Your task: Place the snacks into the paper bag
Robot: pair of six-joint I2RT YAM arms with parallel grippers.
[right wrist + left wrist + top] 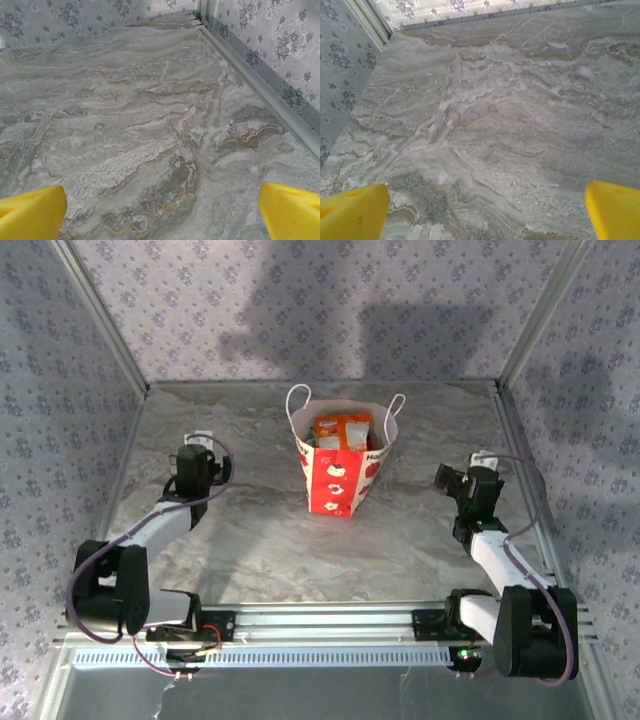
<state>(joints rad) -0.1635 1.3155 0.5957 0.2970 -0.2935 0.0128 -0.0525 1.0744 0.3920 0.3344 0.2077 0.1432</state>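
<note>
The red-and-white paper bag (342, 468) stands upright at the middle of the marble table, its white string handles raised. Orange snack packets (342, 431) stick up inside its open mouth. My left gripper (196, 452) hovers well to the left of the bag, and my right gripper (458, 480) well to its right. In the left wrist view the left gripper (485, 210) is open, its yellow fingertips (355, 210) wide apart over bare marble. The right gripper (162, 210) is open too, its yellow fingertips (32, 210) spread with nothing between them.
Patterned walls close off the table on the left, back and right. A metal rail (260, 87) runs along the right edge, and another rail (330, 625) carries the arm bases at the near edge.
</note>
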